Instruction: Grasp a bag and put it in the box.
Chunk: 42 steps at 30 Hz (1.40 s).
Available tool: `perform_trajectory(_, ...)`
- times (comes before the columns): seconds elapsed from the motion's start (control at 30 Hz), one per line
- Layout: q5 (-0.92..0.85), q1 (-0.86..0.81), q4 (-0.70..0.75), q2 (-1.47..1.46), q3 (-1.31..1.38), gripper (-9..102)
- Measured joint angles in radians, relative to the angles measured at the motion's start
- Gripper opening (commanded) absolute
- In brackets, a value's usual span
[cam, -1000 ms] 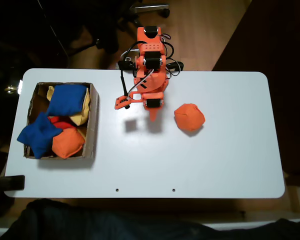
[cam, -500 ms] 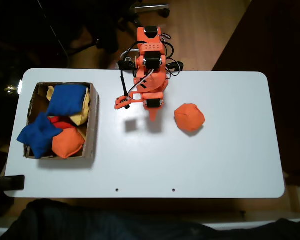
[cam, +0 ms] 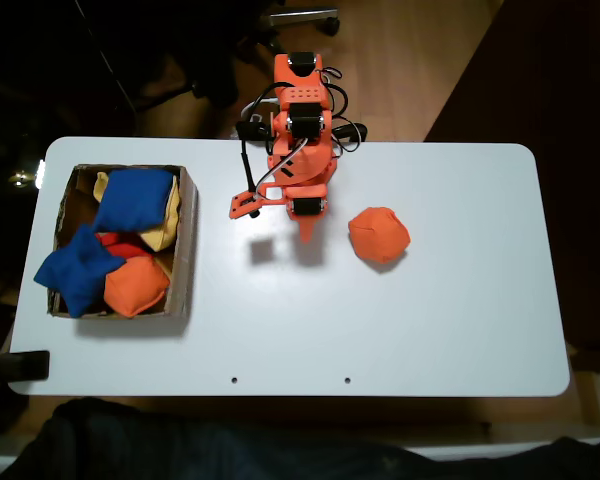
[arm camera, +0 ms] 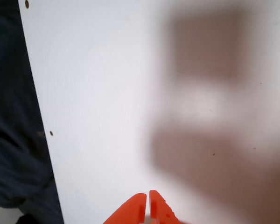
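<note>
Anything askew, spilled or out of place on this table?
One thing: in the fixed view a blue bag hangs over the left wall of the box, which is heaped with bags. The orange bag lies alone on the table, right of the arm. The pincer looks shut and holds nothing.

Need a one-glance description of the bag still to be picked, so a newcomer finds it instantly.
In the fixed view, start at the white table and find the orange arm at its far edge. Just right of the arm's end effector lies the bag, a round orange beanbag alone on bare tabletop. The other orange one sits inside the cardboard box at the left.
</note>
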<state>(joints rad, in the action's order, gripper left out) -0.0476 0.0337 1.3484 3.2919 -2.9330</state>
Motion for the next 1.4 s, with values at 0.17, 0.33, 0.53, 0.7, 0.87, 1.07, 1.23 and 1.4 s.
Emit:
perform_trajectory(0.17,0.0,0.0,0.0,0.0,0.0,0)
perform_trajectory(0.33,0.0,0.0,0.0,0.0,0.0,0)
perform_trajectory(0.53,0.0,0.0,0.0,0.0,0.0,0)
perform_trajectory(0.7,0.0,-0.006,0.0,0.0,0.0,0)
perform_trajectory(0.87,0.006,-0.011,0.0,0.0,0.0,0)
perform_trajectory(1.07,0.009,-0.017,0.0,0.0,0.0,0)
perform_trajectory(1.23,0.009,-0.017,0.0,0.0,0.0,0)
perform_trajectory(1.4,0.035,-0.067,0.0,0.0,0.0,0)
